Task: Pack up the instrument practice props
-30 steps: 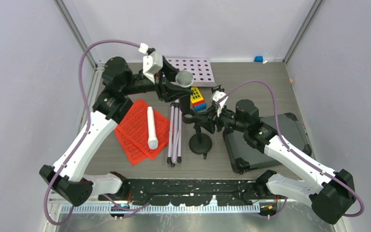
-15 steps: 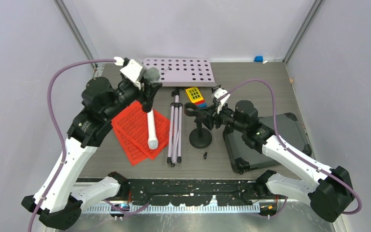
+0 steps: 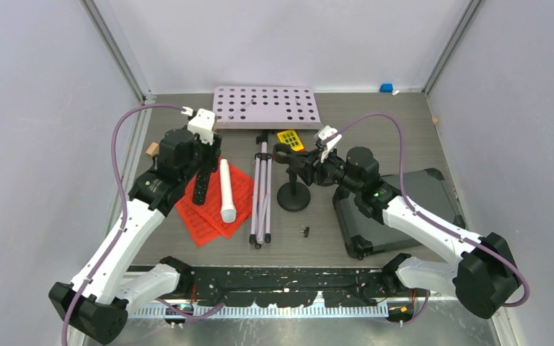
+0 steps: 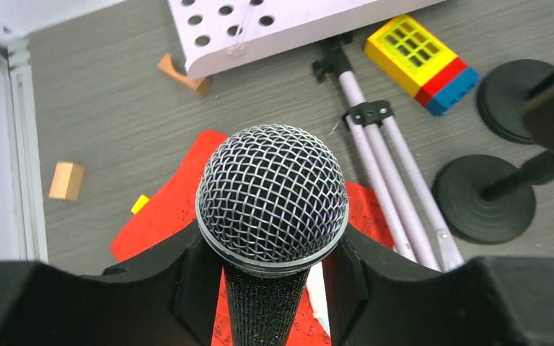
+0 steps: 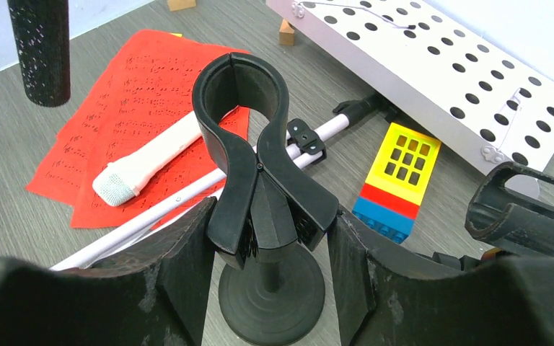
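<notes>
left gripper (image 4: 270, 252) — pinching the black grey-headed microphone (image 4: 273, 191) just below its head, above the red sheet-music pages (image 3: 203, 213) | white microphone (image 3: 226, 189) lying on those pages | right gripper (image 5: 270, 216) — fingers flank the clip of an upright mic holder (image 5: 239, 94); clamped or loose, cannot tell | music desk (image 3: 267, 107) at far edge
</notes>
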Controlling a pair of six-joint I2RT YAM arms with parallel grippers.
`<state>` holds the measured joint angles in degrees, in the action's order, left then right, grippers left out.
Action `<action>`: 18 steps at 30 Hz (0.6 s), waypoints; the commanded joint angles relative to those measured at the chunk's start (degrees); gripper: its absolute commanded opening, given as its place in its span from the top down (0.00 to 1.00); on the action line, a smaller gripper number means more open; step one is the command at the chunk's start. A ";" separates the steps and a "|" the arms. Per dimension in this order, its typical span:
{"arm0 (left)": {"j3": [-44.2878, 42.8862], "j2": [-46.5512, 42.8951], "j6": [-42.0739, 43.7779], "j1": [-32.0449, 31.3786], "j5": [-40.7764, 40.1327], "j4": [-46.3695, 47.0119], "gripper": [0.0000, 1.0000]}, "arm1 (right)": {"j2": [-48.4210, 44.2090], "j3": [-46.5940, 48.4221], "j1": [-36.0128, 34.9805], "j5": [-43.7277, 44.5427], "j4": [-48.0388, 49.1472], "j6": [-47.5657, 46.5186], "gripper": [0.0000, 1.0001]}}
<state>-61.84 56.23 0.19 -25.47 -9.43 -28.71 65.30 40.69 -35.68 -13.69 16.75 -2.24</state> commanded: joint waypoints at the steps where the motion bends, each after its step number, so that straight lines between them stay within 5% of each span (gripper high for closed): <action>1: 3.57 -0.32 -4.17 4.30 -0.37 6.54 1.00 | -1.30 -1.00 -0.11 1.80 11.34 2.05 0.98; 9: 3.32 12.21 -13.99 14.60 10.91 5.90 1.00 | -3.13 -4.97 -0.15 1.75 13.96 5.81 0.75; 13: 1.83 19.25 -17.62 17.81 17.91 6.38 1.00 | -3.78 -5.24 -0.15 1.69 13.60 6.08 0.40; 18: -0.60 27.24 -19.08 19.77 23.37 3.36 1.00 | -6.57 -5.29 -0.12 1.99 11.57 5.95 0.22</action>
<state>-59.48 80.05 -15.90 -6.87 6.68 -25.21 62.57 34.98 -35.68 -12.10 25.21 2.85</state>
